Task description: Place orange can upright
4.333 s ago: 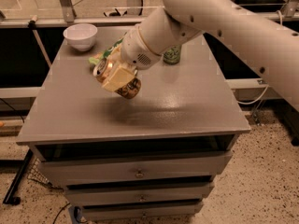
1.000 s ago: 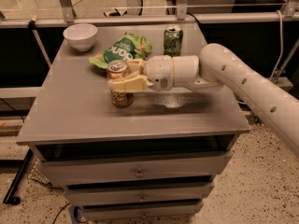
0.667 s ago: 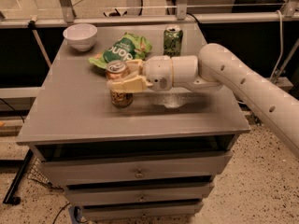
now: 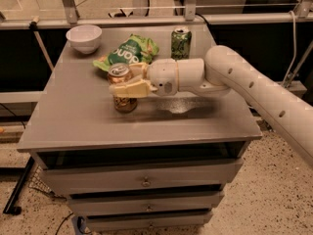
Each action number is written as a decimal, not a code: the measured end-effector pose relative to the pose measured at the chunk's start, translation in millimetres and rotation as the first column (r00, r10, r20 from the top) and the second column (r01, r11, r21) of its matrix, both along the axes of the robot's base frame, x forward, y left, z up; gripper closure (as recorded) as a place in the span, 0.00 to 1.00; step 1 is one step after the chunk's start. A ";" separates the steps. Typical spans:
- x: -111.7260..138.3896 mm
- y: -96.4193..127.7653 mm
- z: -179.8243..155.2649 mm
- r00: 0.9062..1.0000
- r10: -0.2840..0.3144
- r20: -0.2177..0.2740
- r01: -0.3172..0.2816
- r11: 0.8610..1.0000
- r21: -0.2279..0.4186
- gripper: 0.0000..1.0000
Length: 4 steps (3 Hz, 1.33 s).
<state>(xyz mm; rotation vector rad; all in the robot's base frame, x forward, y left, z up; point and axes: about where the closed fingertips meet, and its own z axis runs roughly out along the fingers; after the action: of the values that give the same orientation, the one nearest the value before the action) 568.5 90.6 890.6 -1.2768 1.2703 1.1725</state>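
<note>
A grey drawer cabinet carries the orange can, which stands upright on its top with the silver lid facing up. The white robot arm reaches in from the right of the can. Its gripper is opening around the can's upper half, one finger across the front and the other behind. Just behind the can lies a green snack bag, farther behind and to the left sits a white bowl, and well behind to the right stands a green can.
</note>
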 end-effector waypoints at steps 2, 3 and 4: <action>-1.5 -5.9 0.9 1.000 -0.003 -0.005 0.003 1.000 -0.018 0.00; -0.3 -29.4 9.5 0.999 -0.037 0.009 0.038 0.995 -0.087 0.00; 4.0 -67.9 19.8 0.995 -0.092 0.026 0.095 0.973 -0.208 0.00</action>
<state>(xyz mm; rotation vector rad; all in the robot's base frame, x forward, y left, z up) 572.5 22.8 910.3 -1.3596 1.4562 0.9795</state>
